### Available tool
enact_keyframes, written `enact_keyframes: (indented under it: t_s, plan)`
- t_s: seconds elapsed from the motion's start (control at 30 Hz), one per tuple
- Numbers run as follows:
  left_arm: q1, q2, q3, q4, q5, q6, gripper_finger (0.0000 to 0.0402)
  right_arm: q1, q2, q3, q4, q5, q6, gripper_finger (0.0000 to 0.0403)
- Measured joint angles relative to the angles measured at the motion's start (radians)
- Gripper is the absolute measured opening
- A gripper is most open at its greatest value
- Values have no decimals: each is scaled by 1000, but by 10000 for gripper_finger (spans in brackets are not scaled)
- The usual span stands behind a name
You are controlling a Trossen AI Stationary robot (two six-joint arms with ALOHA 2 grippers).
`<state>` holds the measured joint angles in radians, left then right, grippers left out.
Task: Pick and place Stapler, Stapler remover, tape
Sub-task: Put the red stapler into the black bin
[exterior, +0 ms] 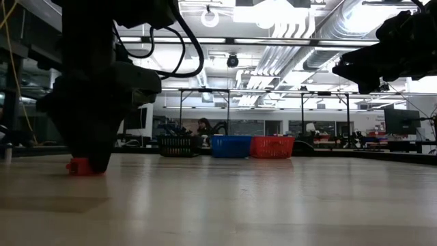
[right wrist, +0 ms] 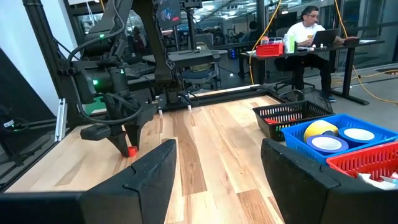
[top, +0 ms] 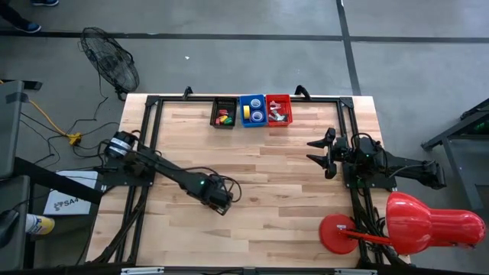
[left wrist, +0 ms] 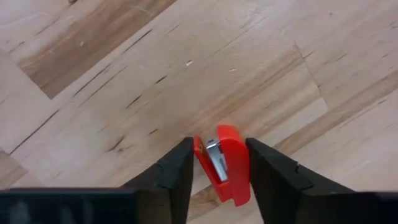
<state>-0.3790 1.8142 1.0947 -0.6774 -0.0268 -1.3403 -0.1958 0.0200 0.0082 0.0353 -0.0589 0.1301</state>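
Note:
A small red stapler [left wrist: 225, 163] with a metal strip along its middle lies on the wooden table, toward the near left. My left gripper [left wrist: 221, 168] stands over it, pointing down, its two fingers shut against its sides. The low view shows the stapler [exterior: 78, 166] on the tabletop under the gripper [exterior: 92, 164]. Rolls of tape [right wrist: 323, 143] lie in a blue bin [top: 253, 111] at the far edge. My right gripper [top: 317, 151] waits open at the table's right side, held level above the wood. I cannot make out the stapler remover. My left gripper pinches the stapler between its two fingers, one finger [left wrist: 180, 168] on its thin side and the other on its broad red side [left wrist: 242, 168]. The fingers come from above, pointing down. The stapler rests on the table [exterior: 80, 169].
A black bin [top: 224, 112], the blue bin and a red bin [top: 278, 110] stand in a row at the far edge. A red lamp-like object [top: 412, 221] sits at the near right corner. A person [right wrist: 308, 31] sits at a desk beyond the table.

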Motion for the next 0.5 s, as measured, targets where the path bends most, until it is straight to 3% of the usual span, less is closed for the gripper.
enact_keyframes:
  t_s: [0.3, 0.5]
  plan:
    - [0, 6, 36, 1, -2, 5, 62, 0, 0, 0, 0, 0, 0, 227]
    - [68, -4, 100, -15, -40, 89, 59, 0, 0, 0, -1, 0, 0, 227]
